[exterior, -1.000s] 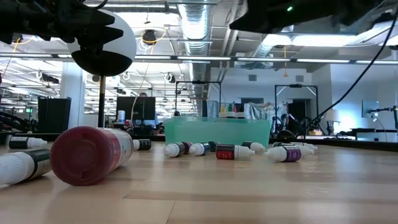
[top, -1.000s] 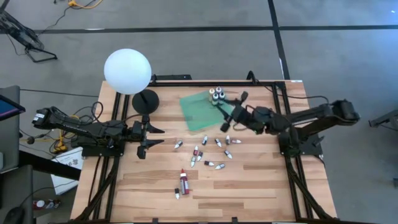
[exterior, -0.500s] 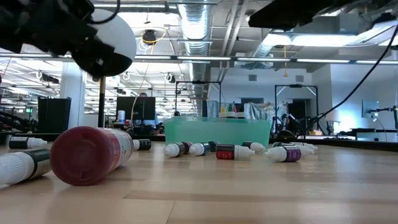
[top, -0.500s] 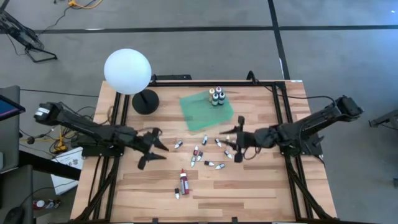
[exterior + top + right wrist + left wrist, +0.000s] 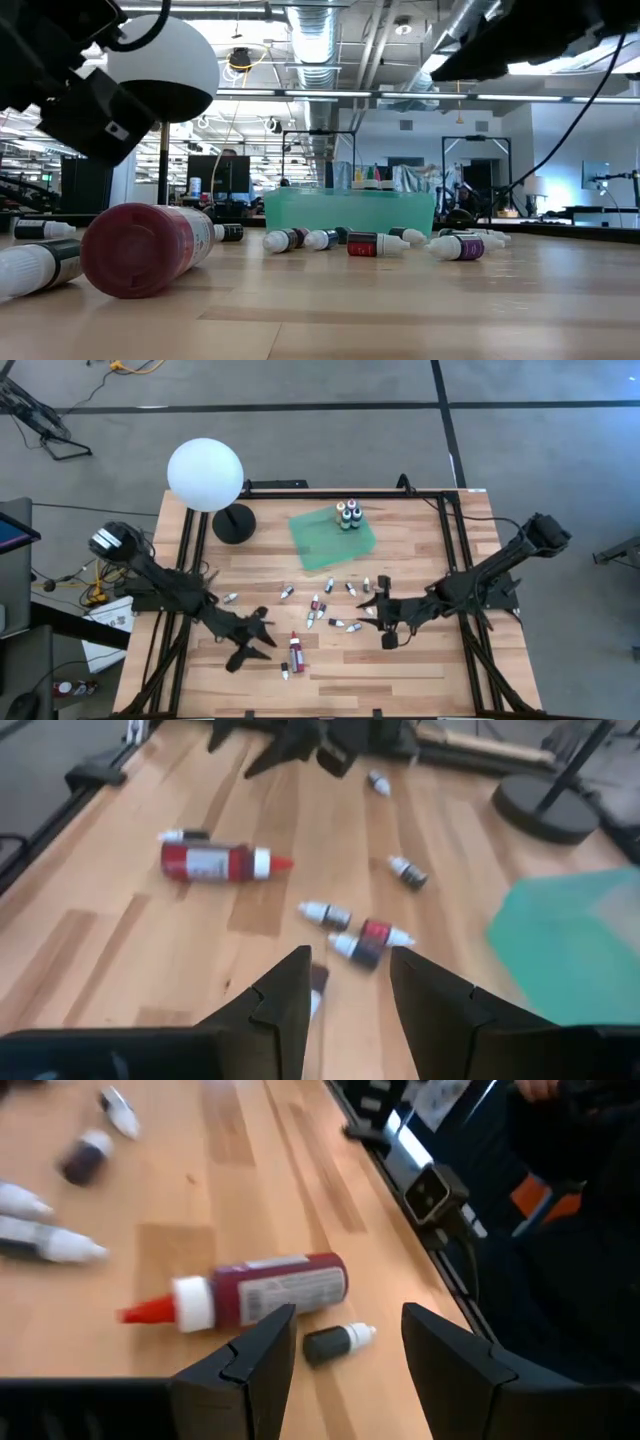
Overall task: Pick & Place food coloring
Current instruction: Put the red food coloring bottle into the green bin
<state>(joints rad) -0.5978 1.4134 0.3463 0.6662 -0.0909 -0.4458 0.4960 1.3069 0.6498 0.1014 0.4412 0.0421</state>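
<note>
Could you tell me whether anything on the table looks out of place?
Yes: only four bottles stand on the green tray; the rest, including a big red bottle, lie toppled and scattered across the table.

This was a robotics lab or workshop in an open industrial hall. The wooden table (image 5: 400, 660) sat in a black metal frame (image 5: 340, 487) on a grey concrete floor (image 5: 300, 420) marked with dark lines, cables (image 5: 85, 585) trailing beside it. Behind the table, bare silver ducts (image 5: 318, 40) and pipes ran under the ceiling among strip lights (image 5: 540, 97), with black rig frames (image 5: 318, 160), monitors (image 5: 222, 175) and stands farther back.
</note>
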